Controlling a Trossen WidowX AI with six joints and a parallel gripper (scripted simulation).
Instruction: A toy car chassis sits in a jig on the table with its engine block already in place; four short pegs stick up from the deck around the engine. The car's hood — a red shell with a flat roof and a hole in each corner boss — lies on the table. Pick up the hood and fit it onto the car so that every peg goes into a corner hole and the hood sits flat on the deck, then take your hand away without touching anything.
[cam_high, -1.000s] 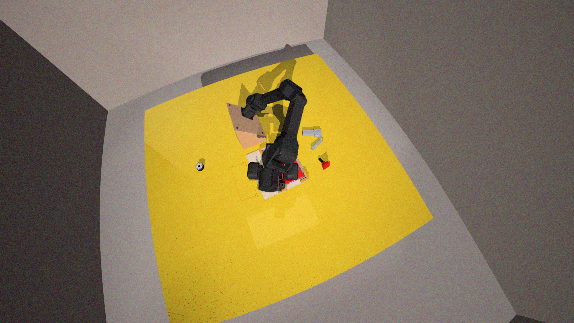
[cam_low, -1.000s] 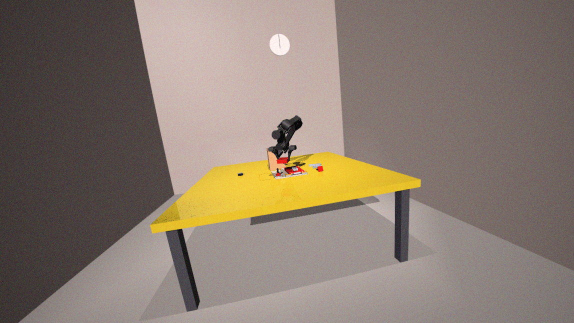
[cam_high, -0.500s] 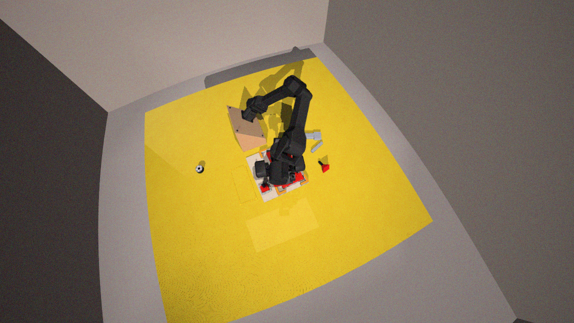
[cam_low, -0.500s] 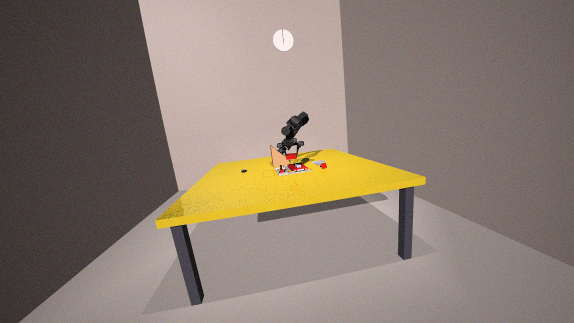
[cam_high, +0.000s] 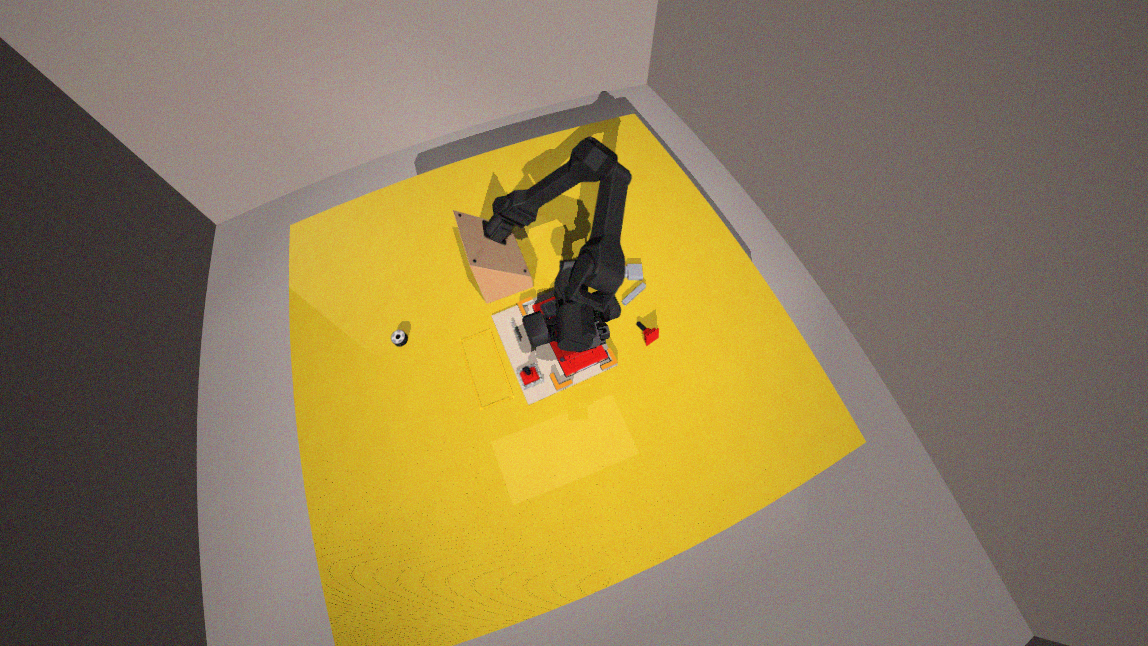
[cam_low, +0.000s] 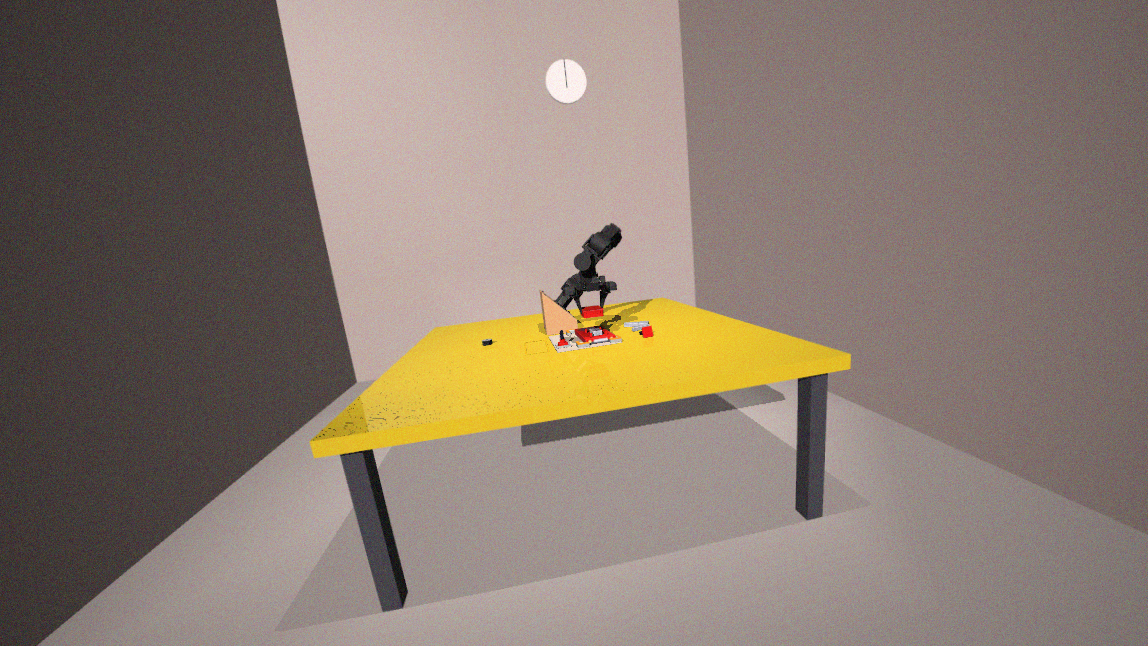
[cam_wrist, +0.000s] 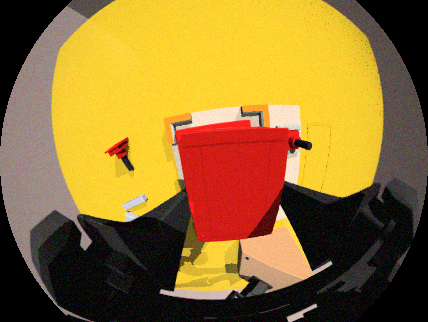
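Note:
The red hood (cam_low: 592, 311) (cam_wrist: 232, 185) is between the fingers of my gripper (cam_low: 591, 305) (cam_wrist: 234, 189), which is shut on it. It hangs above the chassis, with a visible gap below it in the exterior view. The red chassis (cam_high: 583, 359) (cam_low: 607, 336) (cam_wrist: 215, 126) sits in the jig, whose pale base plate (cam_high: 507, 325) (cam_wrist: 283, 115) has orange corner brackets. The grey engine block (cam_low: 595, 331) shows on the deck in the exterior view. The arm covers much of the chassis in the top view, and the hood hides most of it in the wrist view. I cannot make out the pegs.
A tan wedge-shaped panel (cam_high: 501, 261) (cam_low: 553, 314) (cam_wrist: 275, 252) stands close beside the jig. A small red piece with a black stem (cam_high: 528, 374) (cam_low: 562, 340) is on the base plate. A similar piece (cam_high: 650, 335) (cam_low: 647, 331) (cam_wrist: 120, 149), grey parts (cam_high: 634, 270) and a small wheel (cam_high: 398, 338) (cam_low: 487, 342) lie around.

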